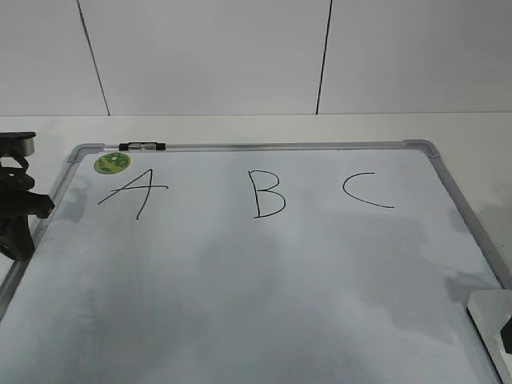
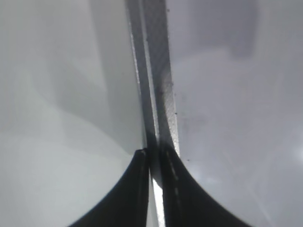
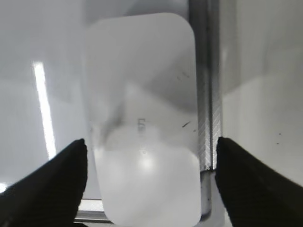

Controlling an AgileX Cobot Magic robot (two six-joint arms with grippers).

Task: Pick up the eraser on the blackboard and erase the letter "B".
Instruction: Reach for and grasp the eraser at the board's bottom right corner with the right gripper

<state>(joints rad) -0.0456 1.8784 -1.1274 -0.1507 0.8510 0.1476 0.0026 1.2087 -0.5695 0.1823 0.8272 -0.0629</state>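
Eraser (image 3: 144, 123) cropped at frame bottom, right jaws spread, letter "B" (image 1: 266, 194) intact.

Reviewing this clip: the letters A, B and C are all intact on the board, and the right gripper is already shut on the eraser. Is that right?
Not quite. The right gripper is open, not shut: in the right wrist view its fingers stand apart on either side of the eraser, not touching it. The A, B and C are intact on the blackboard.
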